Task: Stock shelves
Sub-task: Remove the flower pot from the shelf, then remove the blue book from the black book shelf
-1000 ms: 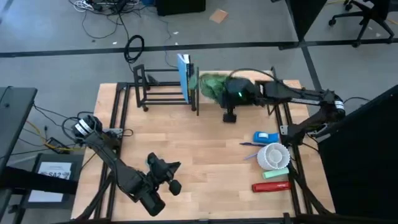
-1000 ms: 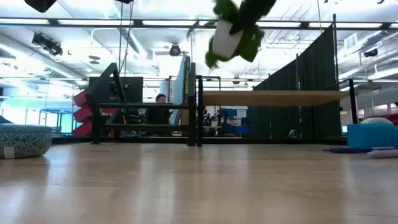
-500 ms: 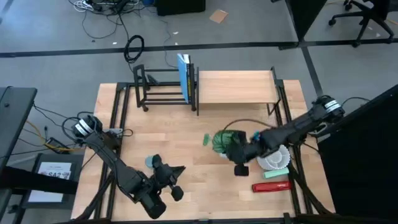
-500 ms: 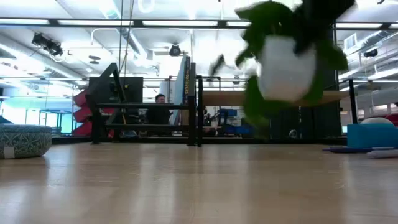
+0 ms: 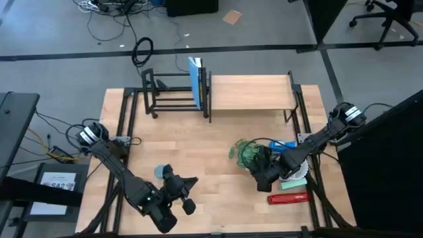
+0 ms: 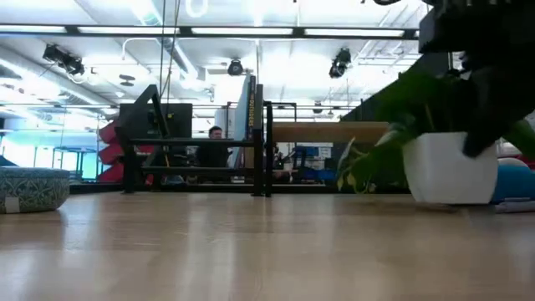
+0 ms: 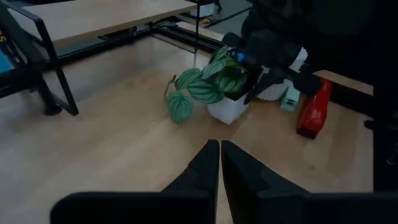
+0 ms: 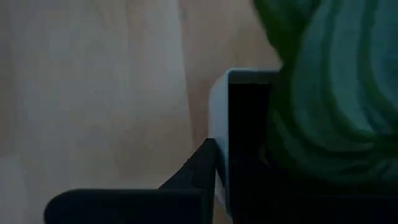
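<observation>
A green-leaved plant [image 7: 208,84] in a white pot [image 6: 451,167] stands on the tabletop at the near right. My right gripper [image 5: 262,170] is shut on the pot. The shelves stand at the far edge. They are a low stand with a wooden plank top [image 5: 251,92] and a black rod rack [image 5: 173,96] to its left, with a blue book [image 5: 195,80] upright in the rack. My left gripper [image 7: 219,147] hovers shut near the front edge, left of the plant, holding nothing. My right gripper holds the pot by its rim wall [image 8: 217,118], one finger inside the pot among the leaves and one finger [image 8: 196,171] outside. The fingers come from above, slanting in from the table's right. The pot is upright, its base at the tabletop [image 6: 451,201].
Right of the plant lie a blue box [image 5: 284,145], a white ribbed bowl [image 5: 294,170], a green bar [image 5: 295,182] and a red item [image 5: 288,198]. A patterned bowl [image 6: 29,188] sits by my left arm. The table's middle is bare wood [image 5: 192,142].
My right gripper has carried the plant from above the plank shelf toward the table's near edge and down. The pot, earlier high in the air and swinging, now stands upright at table height near the right-side items.
</observation>
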Tool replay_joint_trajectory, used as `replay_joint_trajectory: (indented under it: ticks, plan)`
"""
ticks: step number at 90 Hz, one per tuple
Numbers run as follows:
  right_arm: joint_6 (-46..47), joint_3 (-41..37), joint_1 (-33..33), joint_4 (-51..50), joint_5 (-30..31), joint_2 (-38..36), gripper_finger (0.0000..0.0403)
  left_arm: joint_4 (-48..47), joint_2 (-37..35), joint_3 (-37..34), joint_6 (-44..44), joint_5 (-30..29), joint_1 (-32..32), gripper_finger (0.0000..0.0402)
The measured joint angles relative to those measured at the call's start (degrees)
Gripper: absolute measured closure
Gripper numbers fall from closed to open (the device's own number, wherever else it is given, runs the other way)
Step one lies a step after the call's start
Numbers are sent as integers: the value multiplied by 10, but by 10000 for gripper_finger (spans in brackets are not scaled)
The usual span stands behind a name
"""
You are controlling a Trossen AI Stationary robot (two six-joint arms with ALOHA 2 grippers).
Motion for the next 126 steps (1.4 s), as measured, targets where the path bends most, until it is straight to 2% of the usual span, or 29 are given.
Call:
replay_joint_trajectory:
  ticks: [9, 18, 39, 53, 60, 72, 82, 94, 99, 111, 118, 126]
  plan:
    - [-1, 0, 1, 0, -3, 0, 393, 4, 0, 0, 1, 0, 1, 402]
    - [0, 0, 1, -6, -4, 0, 366, 6, 0, 0, 1, 0, 2, 402]
    - [-5, 16, 3, -25, -12, -6, 253, 29, 0, 0, -3, 5, 12, 400]
    - [-2, 65, 16, -54, -62, -38, 186, 58, 0, 0, -2, 28, 24, 387]
    - [8, 93, 29, -78, -78, -59, 166, 65, 0, 0, 2, 28, 32, 376]
    - [27, 129, 71, -94, -70, -102, 151, 62, -1, 4, 11, 17, 54, 359]
    - [44, 140, 123, -78, -4, -142, 150, 61, -5, 36, 98, -4, 92, 351]
    - [37, 140, 202, -28, 160, -161, 157, 53, -5, 125, 288, -20, 168, 347]
    - [28, 139, 233, -13, 224, -156, 160, 26, -5, 173, 336, -19, 212, 345]
    - [15, 131, 275, 22, 332, -125, 168, -93, -5, 294, 403, 20, 340, 332]
    - [16, 129, 282, 35, 357, -100, 171, -149, -7, 335, 406, 67, 424, 315]
    - [28, 129, 282, 36, 368, -73, 176, -191, -7, 350, 391, 143, 518, 284]
